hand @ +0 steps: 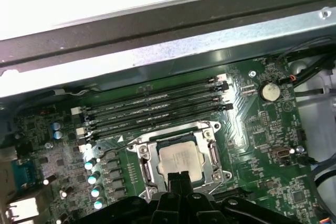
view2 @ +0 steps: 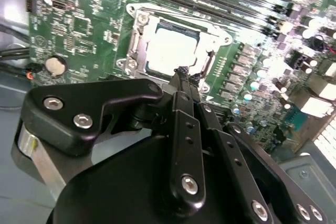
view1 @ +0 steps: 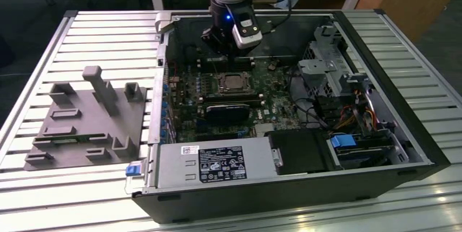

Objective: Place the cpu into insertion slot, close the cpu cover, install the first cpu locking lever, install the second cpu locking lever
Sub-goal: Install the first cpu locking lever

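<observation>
The cpu (view2: pixel 170 50) (hand: pixel 180 160), a flat silver-grey square, lies in the insertion slot (view1: pixel 232 82) on the green board. The cpu cover (view2: pixel 137 22) (hand: pixel 169 133), a thin silver frame, lies flat around the chip with the chip showing through its window. My gripper (view2: pixel 181 72) (hand: pixel 178 178) (view1: pixel 229 58) hovers just above the socket's edge. Its black fingers (view2: pixel 184 129) meet at the tips, shut with nothing between them. Thin metal rods run along two sides of the socket (hand: pixel 214 153); I cannot tell whether they are latched.
Long black memory slots (hand: pixel 157 108) run beside the socket. The case wall (hand: pixel 157 40) rises close behind them. A black heatsink block (view1: pixel 229 112), a power supply (view1: pixel 216 164) and drive cages with cables (view1: pixel 339 86) crowd the case. A grey fixture (view1: pixel 90 118) sits outside, at the exterior view's left.
</observation>
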### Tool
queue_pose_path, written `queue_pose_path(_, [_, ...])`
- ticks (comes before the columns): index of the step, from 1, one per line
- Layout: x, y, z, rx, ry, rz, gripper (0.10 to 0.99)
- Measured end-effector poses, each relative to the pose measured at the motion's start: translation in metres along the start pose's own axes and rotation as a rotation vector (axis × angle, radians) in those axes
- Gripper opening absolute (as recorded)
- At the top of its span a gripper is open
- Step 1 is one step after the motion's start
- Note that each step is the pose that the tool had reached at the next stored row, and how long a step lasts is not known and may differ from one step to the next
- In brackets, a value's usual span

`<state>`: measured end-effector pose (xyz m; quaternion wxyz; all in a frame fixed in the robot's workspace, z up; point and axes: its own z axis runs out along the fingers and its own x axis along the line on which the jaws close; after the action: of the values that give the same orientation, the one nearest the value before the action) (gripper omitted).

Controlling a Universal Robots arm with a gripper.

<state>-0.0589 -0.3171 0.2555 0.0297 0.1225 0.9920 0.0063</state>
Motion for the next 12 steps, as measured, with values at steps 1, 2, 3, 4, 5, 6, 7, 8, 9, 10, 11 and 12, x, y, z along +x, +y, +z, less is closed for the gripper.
queue_pose_path(1, [0.0, 0.0, 0.0003, 0.003, 0.0115, -0.001, 0.102])
queue_pose_path(2, [0.0, 0.0, 0.0005, 0.005, 0.0226, -0.002, 0.102])
queue_pose_path(3, [0.0, 0.0, 0.0006, 0.007, 0.0299, -0.003, 0.102])
queue_pose_path(4, [0.0001, 0.0, 0.0005, 0.007, 0.03, -0.003, 0.102])
queue_pose_path(5, [0.0001, 0.0, 0.0005, 0.007, 0.0302, -0.003, 0.102])
queue_pose_path(6, [0.0001, 0.0, 0.0006, 0.007, 0.0303, -0.003, 0.102])
queue_pose_path(7, [0.0001, 0.0, 0.0006, 0.007, 0.0303, -0.004, 0.102])
queue_pose_path(8, [0.0001, 0.0, 0.0006, 0.007, 0.0304, -0.004, 0.102])
queue_pose_path(9, [0.0001, 0.0, 0.0006, 0.007, 0.0304, -0.005, 0.102])
queue_pose_path(10, [0.0006, -0.0001, 0.0007, 0.007, 0.0304, -0.007, 0.102])
queue_pose_path(11, [0.0017, -0.0004, 0.0006, 0.007, 0.0305, -0.009, 0.102])
queue_pose_path(12, [0.0032, -0.0008, 0.0005, 0.006, 0.0305, -0.011, 0.102])
